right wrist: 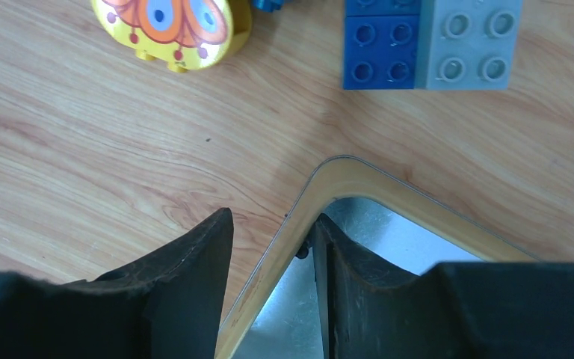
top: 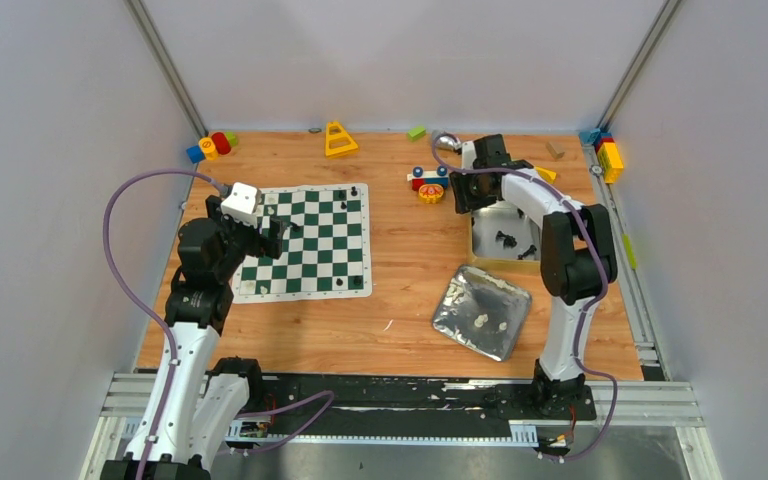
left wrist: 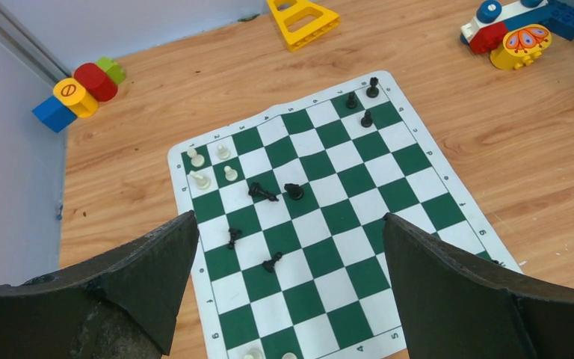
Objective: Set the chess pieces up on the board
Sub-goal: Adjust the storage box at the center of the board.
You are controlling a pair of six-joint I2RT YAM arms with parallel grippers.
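Observation:
The green-and-white board (top: 310,245) lies on the left of the table. My left gripper (top: 272,235) hangs open over its left side, with nothing between the wide-apart fingers (left wrist: 157,284). Below it lie toppled black chess pieces (left wrist: 261,193). Several white ones (left wrist: 199,179) stand in one corner and three black ones (left wrist: 366,118) in the far corner. My right gripper (right wrist: 273,217) is partly open over a silver tin (top: 500,215) at its far left corner. One finger is inside and one outside, with the rim (right wrist: 359,176) slanting between them. Black pieces (top: 505,238) lie in the tin.
A second, tilted silver tin (top: 465,295) with white pieces lies near the table's middle. A butterfly block (right wrist: 172,26) and a blue-grey brick (right wrist: 430,41) sit just beyond the right gripper. A yellow triangle (top: 339,139) and block clusters (top: 210,146) (top: 608,155) line the back edge.

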